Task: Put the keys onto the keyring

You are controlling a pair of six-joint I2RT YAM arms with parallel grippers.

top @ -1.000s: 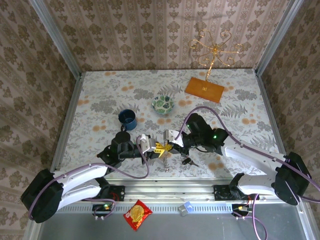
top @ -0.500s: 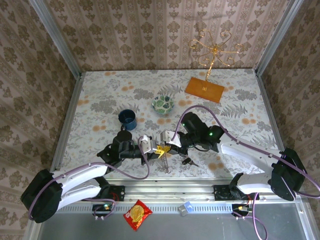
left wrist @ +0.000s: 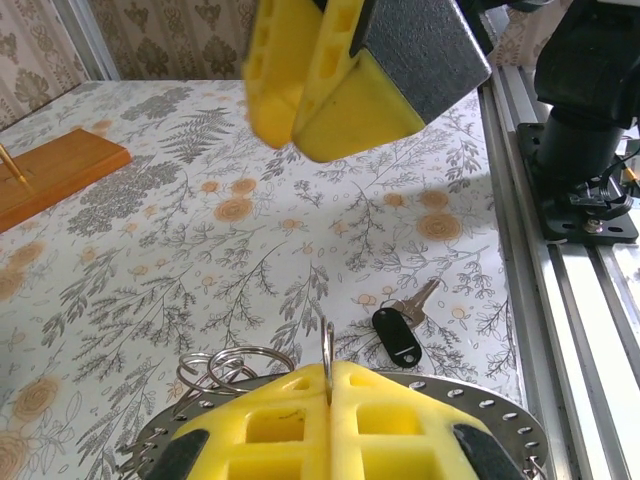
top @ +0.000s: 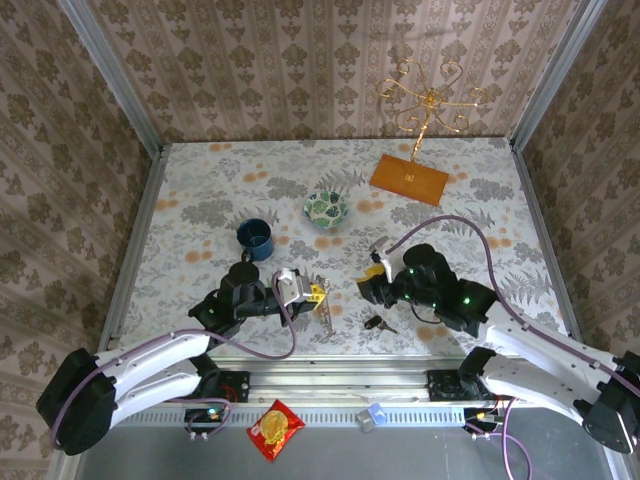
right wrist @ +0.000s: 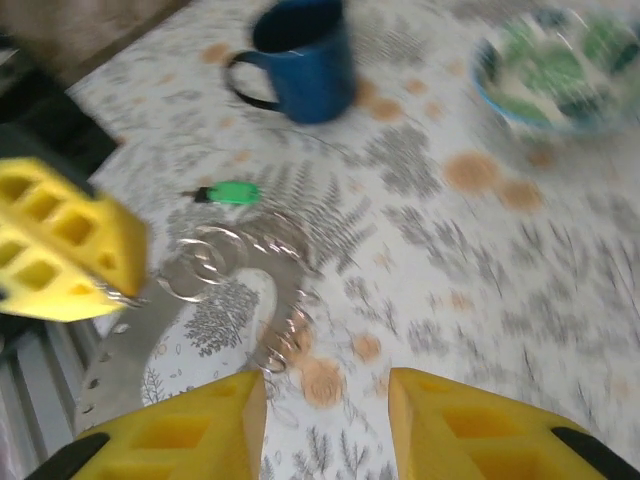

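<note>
**Top view.** The left gripper [top: 312, 293] is clamped on the keyring [top: 326, 312], which stands edge-on and tilted just right of its yellow fingers. One second earlier the right gripper [top: 375, 270] was closed and met the left gripper at the ring. It has since drawn back to the right, clear of the ring, and its jaws have parted with nothing between them. The left gripper's hold on the ring has tightened. The black-headed key [top: 375, 323] lies flat on the table [top: 480, 215] in the same place as before, near the front edge and between the two arms.

**Left wrist view.** The yellow fingers [left wrist: 290, 425] press together on a thin metal edge. The perforated grey ring curves below them, with small wire rings [left wrist: 235, 365] to its left and the black-headed key just beyond.

**Right wrist view (blurred).** The right fingers [right wrist: 190, 430] stand apart. The green-headed key [right wrist: 228, 192] lies beside the wire rings, between them and the blue mug [right wrist: 300, 55]. Whether it is attached to them cannot be told. The patterned bowl [right wrist: 560, 70] sits well to the right.
</note>
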